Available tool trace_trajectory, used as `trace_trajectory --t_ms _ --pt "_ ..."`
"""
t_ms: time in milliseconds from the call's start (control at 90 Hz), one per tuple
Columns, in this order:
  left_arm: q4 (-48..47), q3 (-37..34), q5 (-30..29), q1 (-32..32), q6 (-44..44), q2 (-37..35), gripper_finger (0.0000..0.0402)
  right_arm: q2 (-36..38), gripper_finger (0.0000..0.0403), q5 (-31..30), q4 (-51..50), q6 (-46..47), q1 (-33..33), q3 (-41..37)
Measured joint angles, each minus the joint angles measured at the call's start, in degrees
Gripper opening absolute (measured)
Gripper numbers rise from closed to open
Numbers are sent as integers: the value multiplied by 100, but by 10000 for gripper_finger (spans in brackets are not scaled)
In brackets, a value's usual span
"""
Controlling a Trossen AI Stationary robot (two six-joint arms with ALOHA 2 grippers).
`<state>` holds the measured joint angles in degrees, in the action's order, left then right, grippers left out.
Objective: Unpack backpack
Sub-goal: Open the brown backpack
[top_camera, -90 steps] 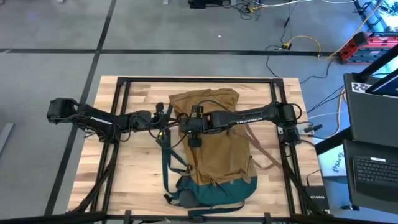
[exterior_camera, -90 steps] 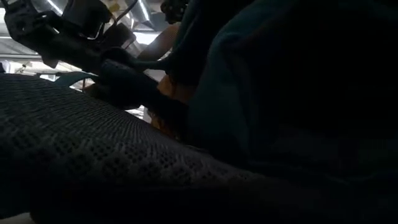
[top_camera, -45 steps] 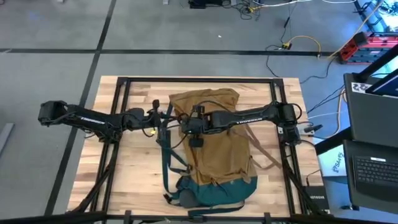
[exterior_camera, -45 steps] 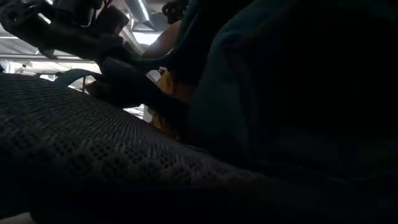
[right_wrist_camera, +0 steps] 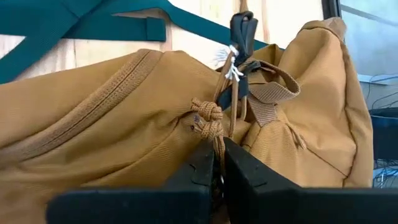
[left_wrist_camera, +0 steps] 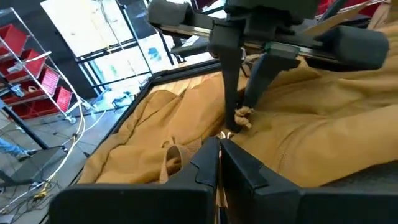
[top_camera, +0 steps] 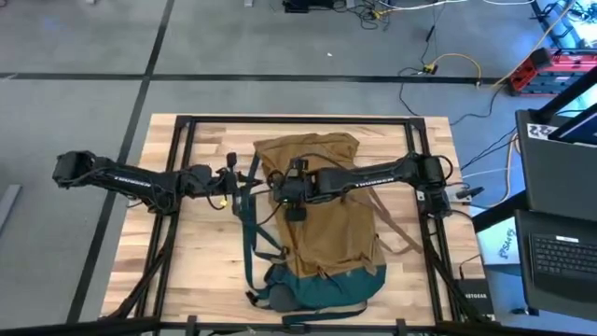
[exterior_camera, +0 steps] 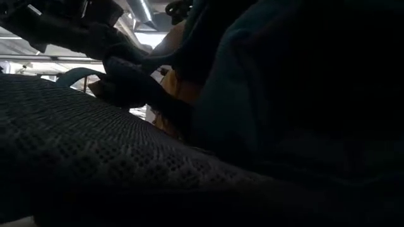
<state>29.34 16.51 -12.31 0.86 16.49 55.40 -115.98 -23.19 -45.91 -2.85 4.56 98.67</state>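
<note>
Progress check: the unpacking had barely begun.

The large soft tan-brown fabric backpack with the dark teal base and straps [top_camera: 322, 219] lay flat on the wooden-slat bench [top_camera: 201, 266], roughly centred, teal end toward the near edge and tan top toward the far edge. It looked closed. No opening showed from above, no grey lining, and nothing lay out on the bench beside it.

The right gripper [top_camera: 278, 193] sat over the upper left part of the pack. In its wrist view the jaws were together on a knotted tan cord pull [right_wrist_camera: 208, 121] running up from the fabric, so it looked pinched on a zipper or drawcord pull.

The left gripper [top_camera: 235, 179] was just beside the pack's left edge, facing the right one. Its wrist view showed its jaws closed too, apparently with a thin tan cord [left_wrist_camera: 219, 180] caught between them, though what that strand belongs to was hard to read. The same knotted pull [left_wrist_camera: 242, 117] showed just ahead of it under the right gripper.

The low view was blocked by dark mesh and teal fabric [exterior_camera: 284, 113] and was no use.

Judgement: this was still the opening stage. Both arms were working the closure near the top. Left to do: get the pack open and take out whatever it holds. Contents unknown.
</note>
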Motion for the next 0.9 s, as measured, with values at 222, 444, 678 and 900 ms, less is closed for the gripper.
trace_trajectory --t_ms 222,444,678,900 --pt "-215 0 -19 -246 -242 0 0 -2 1 -442 -13 9 11 0" --pt "-408 -3 -192 -622 -410 0 0 -4 1 -587 0 7 10 -2" --pt "-561 -4 -494 -852 -477 0 0 5 1 -728 -28 2 82 -4" --pt "-627 -7 -613 -855 -487 4 0 262 1 -872 -76 -38 252 -11"
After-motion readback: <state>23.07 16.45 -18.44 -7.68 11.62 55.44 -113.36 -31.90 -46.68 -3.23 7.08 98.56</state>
